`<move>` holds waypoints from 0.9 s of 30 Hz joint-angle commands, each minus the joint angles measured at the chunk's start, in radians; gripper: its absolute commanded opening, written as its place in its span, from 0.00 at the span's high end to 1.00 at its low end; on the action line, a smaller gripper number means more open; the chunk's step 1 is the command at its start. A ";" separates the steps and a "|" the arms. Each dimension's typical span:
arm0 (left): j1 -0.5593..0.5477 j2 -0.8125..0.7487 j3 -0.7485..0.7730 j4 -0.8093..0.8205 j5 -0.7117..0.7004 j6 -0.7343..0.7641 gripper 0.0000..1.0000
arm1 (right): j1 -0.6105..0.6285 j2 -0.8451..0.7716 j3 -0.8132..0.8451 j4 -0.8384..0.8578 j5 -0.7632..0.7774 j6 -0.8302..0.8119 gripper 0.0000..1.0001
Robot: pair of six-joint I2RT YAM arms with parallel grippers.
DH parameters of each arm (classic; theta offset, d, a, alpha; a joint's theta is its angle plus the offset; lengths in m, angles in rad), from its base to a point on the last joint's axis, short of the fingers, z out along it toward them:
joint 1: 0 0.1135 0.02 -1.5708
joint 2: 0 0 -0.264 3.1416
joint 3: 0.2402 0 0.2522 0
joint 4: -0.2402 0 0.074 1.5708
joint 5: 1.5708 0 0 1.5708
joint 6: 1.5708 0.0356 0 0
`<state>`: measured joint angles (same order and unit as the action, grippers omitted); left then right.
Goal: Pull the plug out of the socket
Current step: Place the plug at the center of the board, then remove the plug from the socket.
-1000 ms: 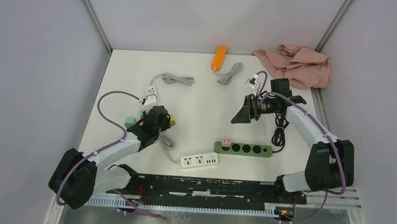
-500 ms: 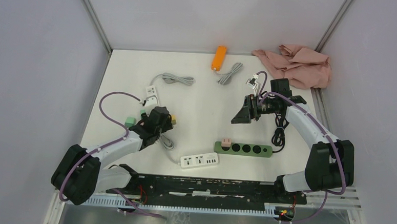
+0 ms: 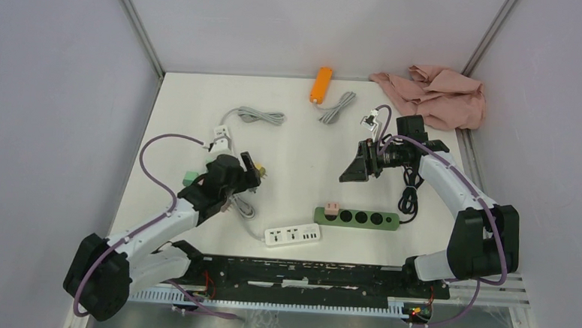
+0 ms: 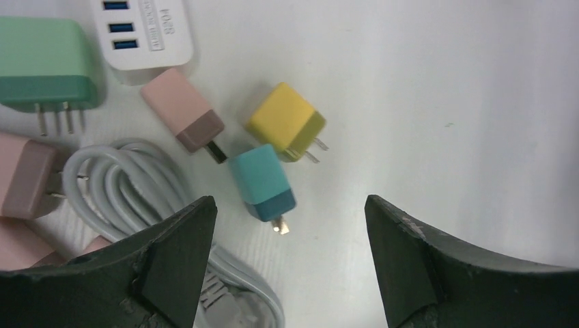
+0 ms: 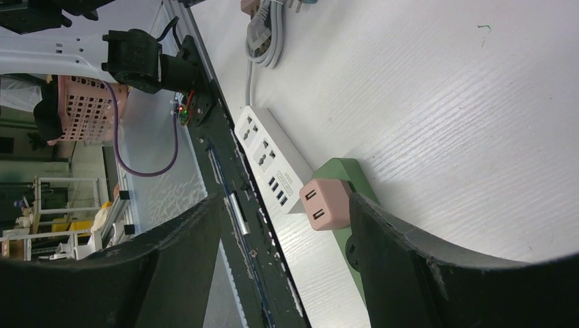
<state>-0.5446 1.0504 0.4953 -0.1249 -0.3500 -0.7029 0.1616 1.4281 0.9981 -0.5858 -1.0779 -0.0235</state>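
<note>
A pink plug [image 3: 332, 208] sits in the left end socket of the green power strip [image 3: 368, 219] at the near right. In the right wrist view the same pink plug [image 5: 326, 203] shows between my fingers' outlines, on the green power strip [image 5: 345, 172] far below. My right gripper [image 3: 351, 171] [image 5: 285, 203] hangs open above and behind the strip, holding nothing. My left gripper [image 3: 249, 165] [image 4: 288, 205] is open over loose plugs at the left. A teal plug [image 4: 263, 181] lies on the table just ahead of its jaws, untouched.
Beside the teal plug lie a yellow plug [image 4: 285, 121], a pink-and-brown plug [image 4: 183, 109], a green plug [image 4: 44, 65], a coiled grey cable [image 4: 130, 184] and a white USB strip [image 4: 143, 34]. A white power strip [image 3: 292, 235] lies near front. An orange strip [image 3: 321, 84] and pink cloth [image 3: 438, 93] sit at the back.
My left gripper's jaws have spread wide, and the left arm's elbow has shifted slightly back and left. The right arm has not moved.
</note>
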 commanded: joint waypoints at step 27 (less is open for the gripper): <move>0.006 -0.118 -0.235 0.693 0.646 0.009 0.13 | -0.002 -0.017 0.028 -0.011 -0.002 -0.050 0.27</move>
<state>-0.5446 0.9459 0.2703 0.4564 0.2481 -0.6750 0.1616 1.4281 0.9981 -0.6037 -1.0672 -0.0544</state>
